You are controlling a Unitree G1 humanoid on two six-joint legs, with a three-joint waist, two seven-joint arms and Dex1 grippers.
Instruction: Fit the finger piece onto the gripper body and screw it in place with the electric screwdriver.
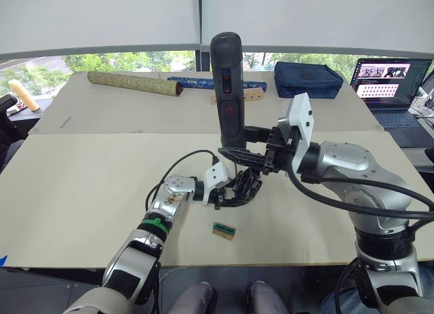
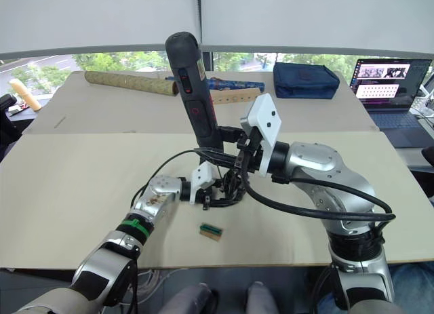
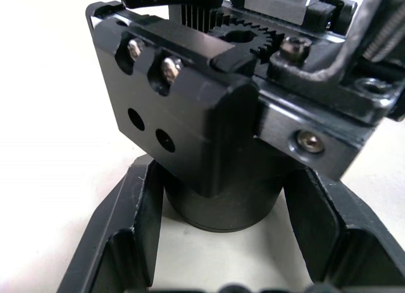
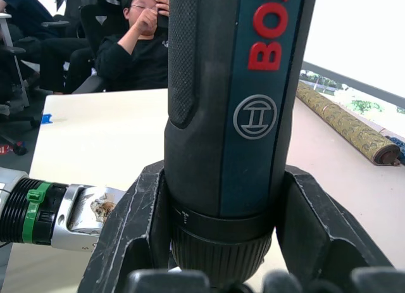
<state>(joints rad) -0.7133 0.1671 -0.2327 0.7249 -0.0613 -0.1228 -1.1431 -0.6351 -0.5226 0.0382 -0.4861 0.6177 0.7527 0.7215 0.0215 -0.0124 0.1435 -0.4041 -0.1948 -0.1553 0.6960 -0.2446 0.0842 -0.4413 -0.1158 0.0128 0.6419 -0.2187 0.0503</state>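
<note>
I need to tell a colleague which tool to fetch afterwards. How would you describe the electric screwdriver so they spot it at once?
Look at the middle of the big beige table, where the two robot arms meet. Held upright there, clamped in the right gripper, is the electric screwdriver: a thick dark cylinder with red buttons. The patterned rolled tubes behind it lie flat; it is held on end.

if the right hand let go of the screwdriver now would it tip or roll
Likely both. The screwdriver is held upright above the table, so it would probably topple. Its round barrel would probably roll on the flat table. It looks stiff.
</note>
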